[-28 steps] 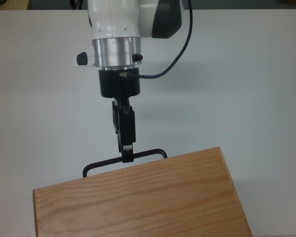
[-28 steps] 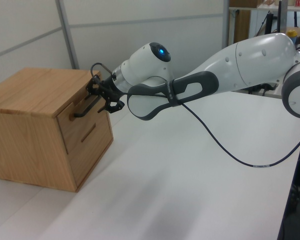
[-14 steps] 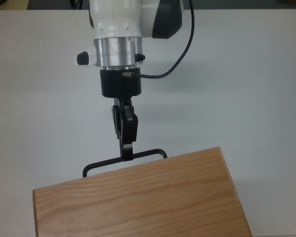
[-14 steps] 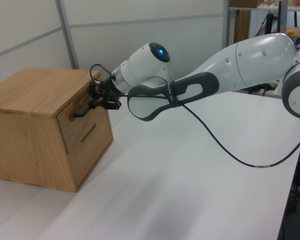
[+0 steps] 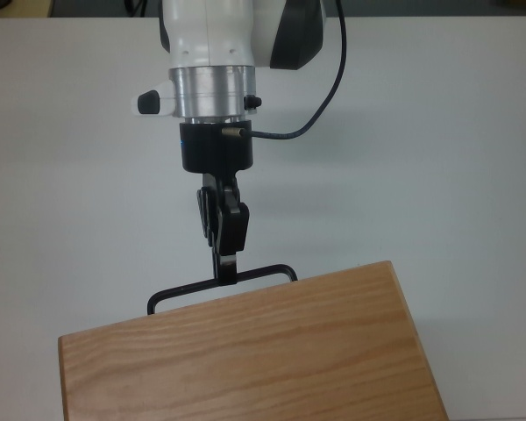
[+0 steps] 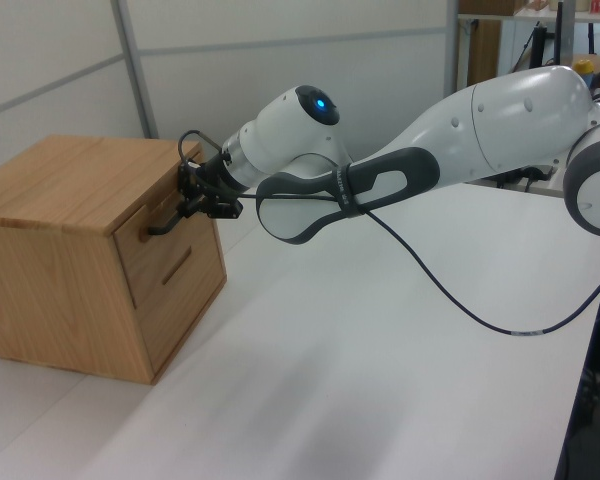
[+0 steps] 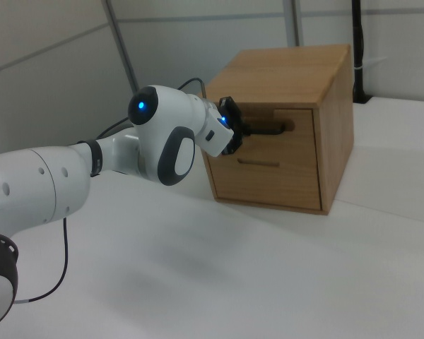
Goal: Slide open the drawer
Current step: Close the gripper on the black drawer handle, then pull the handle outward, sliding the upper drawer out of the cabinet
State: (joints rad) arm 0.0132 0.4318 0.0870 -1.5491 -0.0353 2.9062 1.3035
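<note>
Gripper: from my station I saw the gripper [image 5: 227,274] closed on the handle [image 5: 221,287], its black fingers pinched together on the thin bar near the middle.
Drawer position: the drawer [image 6: 152,233] sat at the top of the wooden cabinet [image 6: 45,262], just under the top slab [image 5: 245,355]; its front stood level with the cabinet face or very nearly so, and I could not tell more.
Top view only: the handle showed as a wide black U, its long bar running across the picture with a slight tilt, up toward the top view's right; the slab hid the drawer front.
Left view only: I could see the drawer front, a lower drawer [image 6: 180,282] beneath it, and the arm [image 6: 400,150] reaching in from the left view's right.
Right view only: the cabinet stood on the white tabletop [image 7: 268,282] with the handle's far end [image 7: 283,128] visible past the gripper.
Drawer facing: the front panel faced the arm; its long axis ran level, along the cabinet's front edge.
</note>
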